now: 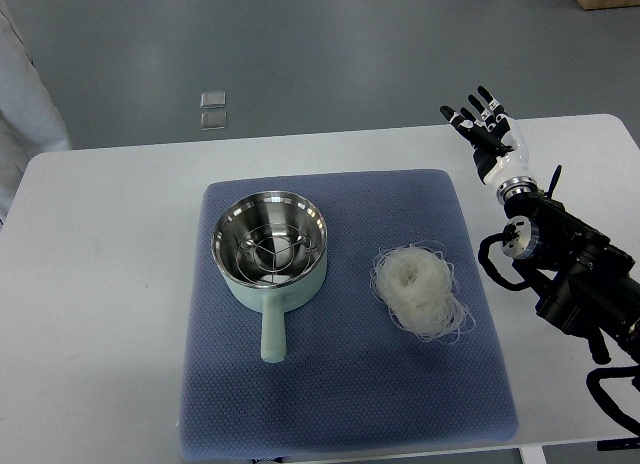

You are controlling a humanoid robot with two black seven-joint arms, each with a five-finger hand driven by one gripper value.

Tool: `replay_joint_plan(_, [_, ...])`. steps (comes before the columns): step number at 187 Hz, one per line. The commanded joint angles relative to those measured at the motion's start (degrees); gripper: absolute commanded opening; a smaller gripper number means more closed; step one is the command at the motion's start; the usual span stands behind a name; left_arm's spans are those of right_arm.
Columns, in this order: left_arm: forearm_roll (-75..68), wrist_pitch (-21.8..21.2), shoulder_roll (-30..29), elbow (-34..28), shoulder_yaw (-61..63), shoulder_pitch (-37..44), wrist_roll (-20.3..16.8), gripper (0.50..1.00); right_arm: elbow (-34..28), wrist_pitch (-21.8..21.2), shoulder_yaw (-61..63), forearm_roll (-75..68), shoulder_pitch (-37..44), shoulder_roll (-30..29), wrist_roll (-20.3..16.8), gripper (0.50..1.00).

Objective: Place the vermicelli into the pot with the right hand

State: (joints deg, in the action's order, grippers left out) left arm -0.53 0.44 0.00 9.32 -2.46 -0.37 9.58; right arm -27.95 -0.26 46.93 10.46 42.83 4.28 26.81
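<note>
Legible text, labels, brands, numbers, signs: none. The pot (270, 246), the blue mat (340, 384) and the white table (100, 314) carry no readable marking. The right hand (485, 124) shows no readable print either.

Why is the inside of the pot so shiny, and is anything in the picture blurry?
Top view: overhead light bounces off the pot and its steel inside, making bright glare; the vermicelli and blue mat look sharp; soft shadows only; the right hand is clear, fingers spread.
</note>
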Motion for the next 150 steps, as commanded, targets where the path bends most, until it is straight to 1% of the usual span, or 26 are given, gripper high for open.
replay_joint_plan(1, [0.0,0.0,0.0,0.0,0.0,0.0,0.0,1.000,0.0,0.0,0.0,0.0,0.1,0.0,0.0,0.928])
replay_joint_plan(150, [0.0,0.0,0.0,0.0,0.0,-0.2,0.0,1.000,-0.4,0.0,-0.3,0.2,0.5,1.1,0.0,0.928])
